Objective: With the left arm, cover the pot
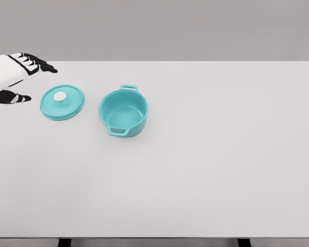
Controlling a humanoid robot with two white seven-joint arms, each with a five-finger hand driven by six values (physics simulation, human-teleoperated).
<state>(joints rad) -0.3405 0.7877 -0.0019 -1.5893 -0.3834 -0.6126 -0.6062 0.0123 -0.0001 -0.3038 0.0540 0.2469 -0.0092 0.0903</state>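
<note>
Head view shows black fingers [41, 64] spread apart, holding nothing, on the left hand [13, 77] at the table's far left edge. Near them, the teal lid [62, 102] with its white knob [59, 96] lies flat on the white table [206, 170], just beside the uncovered teal pot [123, 111].

A: The pot [123, 112] right of the left hand [15, 77], what finish?

B: Smooth turquoise, like enamel or plastic, soft sheen inside. The lid [62, 102], nearer the hand, matches, with a matt white knob [59, 96].

A: And the hand?

B: Smooth white shell, hard-looking; fingers [38, 63] matt black. The table [206, 170] beneath is plain, matt, pale grey.
</note>
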